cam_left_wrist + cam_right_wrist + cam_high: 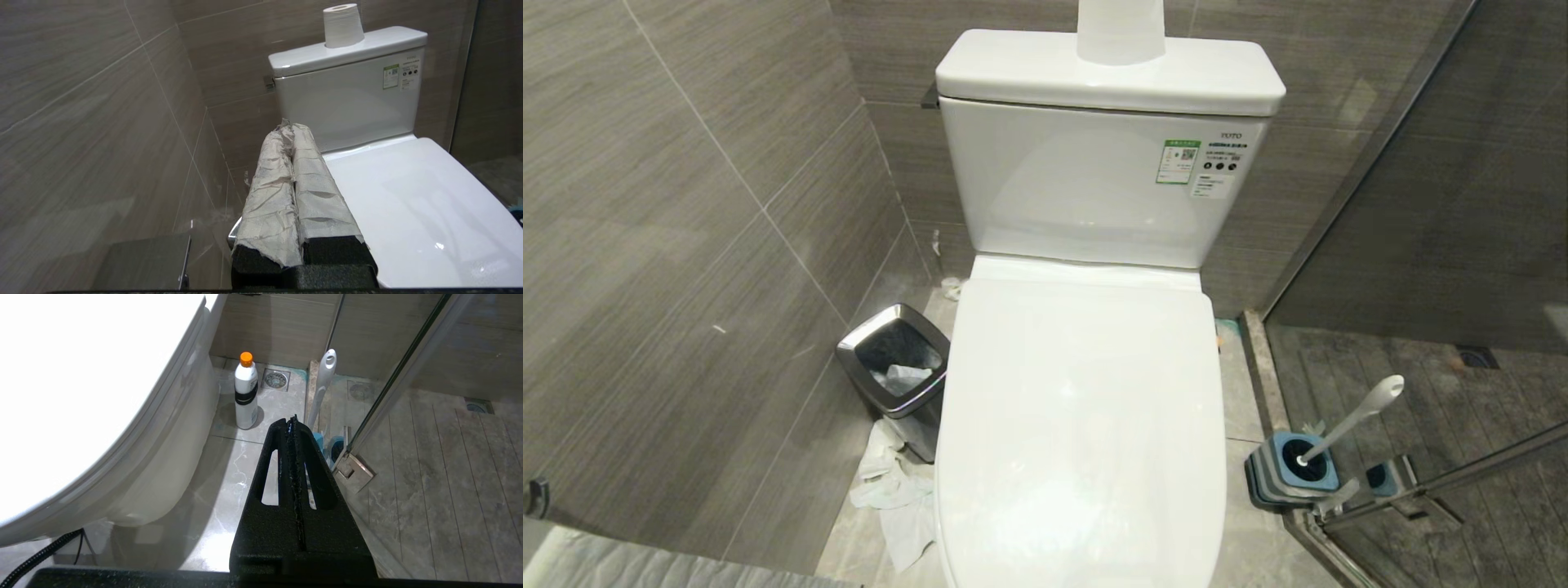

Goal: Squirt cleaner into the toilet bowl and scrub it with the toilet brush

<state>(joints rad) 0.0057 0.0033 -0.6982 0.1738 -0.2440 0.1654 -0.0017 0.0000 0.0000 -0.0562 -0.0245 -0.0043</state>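
The toilet bowl [1086, 425] is shut under its glossy lid. 1 cleaner bottle [246, 392] stands on the floor beside it, likely light and slick, best gripped mid-body. 1 toilet brush [1347, 425] leans in its holder [1294, 474]; grip the stiff handle. Left tool [291, 126] and right tool [292, 418] are clenched, empty.

Grey streaked wall tiles [686, 204] rise beyond my claw (marbled floor [229, 457] below), glass shower partition [1421, 204] alongside.

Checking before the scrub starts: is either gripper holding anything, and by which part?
Nothing is held. The left gripper and the right gripper are both shut and empty.
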